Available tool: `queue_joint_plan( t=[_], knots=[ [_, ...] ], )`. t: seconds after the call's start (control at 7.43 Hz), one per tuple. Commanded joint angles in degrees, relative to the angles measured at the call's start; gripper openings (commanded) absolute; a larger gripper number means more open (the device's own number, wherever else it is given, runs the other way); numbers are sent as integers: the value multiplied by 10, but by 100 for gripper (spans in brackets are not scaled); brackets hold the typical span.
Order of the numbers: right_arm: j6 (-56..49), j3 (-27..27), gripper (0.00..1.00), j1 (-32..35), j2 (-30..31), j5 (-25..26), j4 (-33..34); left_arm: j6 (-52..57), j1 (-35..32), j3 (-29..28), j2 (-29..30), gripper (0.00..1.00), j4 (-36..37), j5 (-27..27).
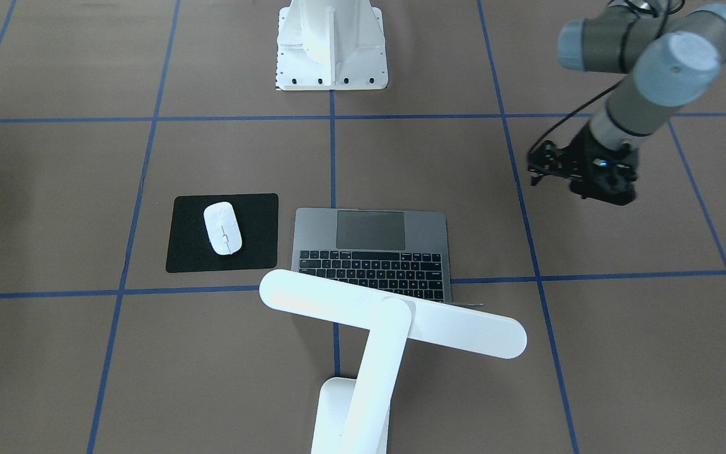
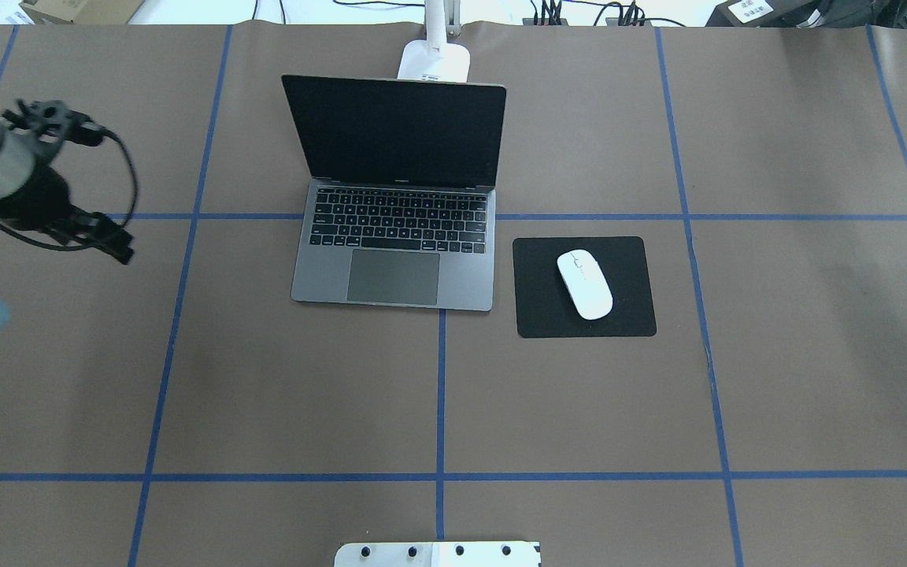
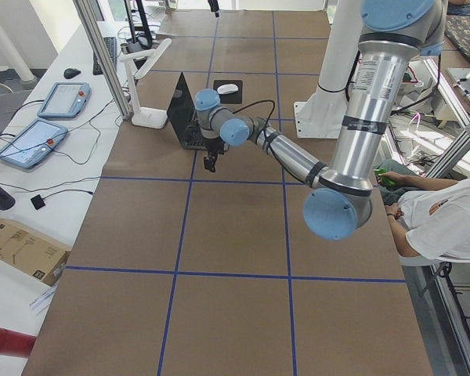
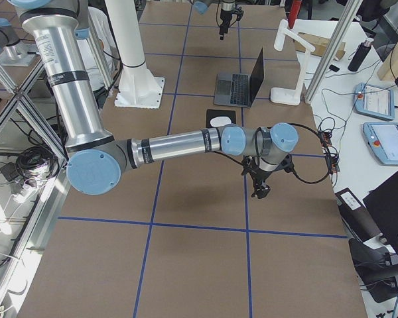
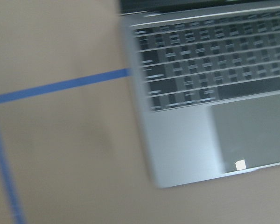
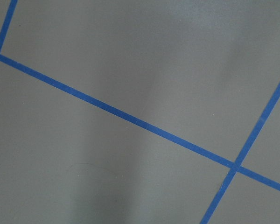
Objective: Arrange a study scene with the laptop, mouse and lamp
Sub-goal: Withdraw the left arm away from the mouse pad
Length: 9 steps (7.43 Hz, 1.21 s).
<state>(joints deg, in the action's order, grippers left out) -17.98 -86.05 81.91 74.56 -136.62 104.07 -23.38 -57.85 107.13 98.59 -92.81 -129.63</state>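
Observation:
The laptop (image 2: 394,260) stands open at mid-table, screen up and dark, its keys and trackpad blurred in the left wrist view (image 5: 186,140). Just to its right the white mouse (image 2: 584,283) lies on a black mat (image 2: 536,315). The white lamp (image 1: 394,321) stands behind the laptop, with its bar head over the screen's top edge. My left gripper (image 2: 119,250) hangs above bare table well left of the laptop, holding nothing; I cannot tell whether it is open or shut. My right gripper (image 4: 257,192) hovers over bare table far right of the mat, its state unclear.
The white robot pedestal (image 1: 331,44) is bolted at the near table edge. A person (image 3: 446,219) sits beside the table's robot side. Control tablets (image 3: 23,141) and a cardboard box (image 3: 16,247) lie on the side bench beyond the far edge.

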Motion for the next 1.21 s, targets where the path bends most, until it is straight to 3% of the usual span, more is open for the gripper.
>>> queue_joint_plan(
  t=[0.0, 0.13, 0.4, 0.54, 1.08],
  knots=[
    [4, -2, 99, 16, 10, 0, -4, 189, -150, -13, -108, 99, 3, -52],
    [4, -2, 99, 23, 22, 0, -20, 226, -188, -37, -112, 99, 6, -52],
    [-4, -7, 99, 38, 53, -2, -85, 227, -192, -60, -111, 99, 8, -55],
    [-3, -17, 99, 43, 90, -8, -141, 227, -207, -65, -112, 99, 8, -83],
    [4, -37, 99, 56, 126, -5, -162, 250, -216, -66, -134, 99, -4, -99]
  ],
)
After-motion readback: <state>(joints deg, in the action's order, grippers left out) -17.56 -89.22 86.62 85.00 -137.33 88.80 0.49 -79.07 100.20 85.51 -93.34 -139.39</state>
